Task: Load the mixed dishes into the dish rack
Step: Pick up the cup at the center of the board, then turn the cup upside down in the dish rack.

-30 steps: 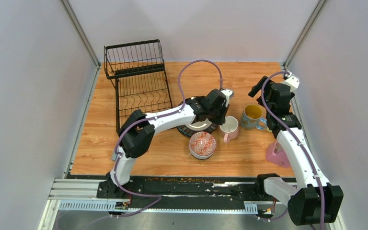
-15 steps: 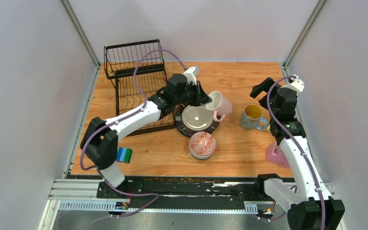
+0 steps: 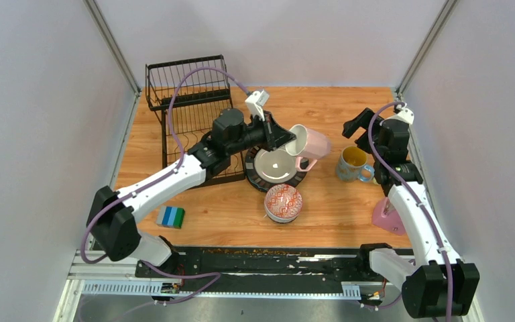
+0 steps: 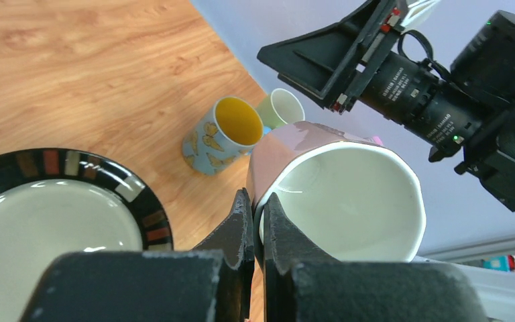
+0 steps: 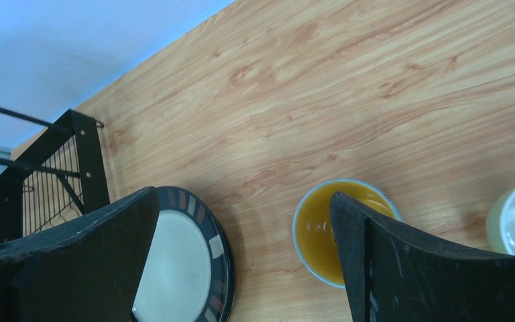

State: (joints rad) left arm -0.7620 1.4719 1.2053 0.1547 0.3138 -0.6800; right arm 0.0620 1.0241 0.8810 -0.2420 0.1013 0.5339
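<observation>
Showing the pink mug (image 3: 312,143) carried clear of the table, with hazards judged from the pose. The left gripper (image 3: 288,137) is clenched on the mug's rim, one finger inside the mouth and one outside. The mug is tipped on its side, and its mouth is turned towards the wrist camera. It is suspended above the 2 o'clock edge of the black-rimmed plate (image 3: 271,168). The dish rack (image 3: 186,84) is placed at 10 o'clock from that plate, and the forearm is laid across its lower tray.

The right gripper (image 5: 245,208) is released, its jaws spread wide above the blue-yellow mug (image 3: 354,163), at 3 o'clock from the carried mug.

Hazards, as judged:
- The hold is taken on a thin glazed rim, and most of the mug's weight is hung outboard. The mug may be pivoted or slipped by a quick swing.
- A dropped mug would be met by the plate or by the patterned bowl (image 3: 283,201) at 6 o'clock, and chipping is likely.
- The handle or the body may be caught on the rack's wires if the approach is made too low.
- The purple cable, looped over the basket section, may be snagged as the arm is swung to 10 o'clock.
</observation>
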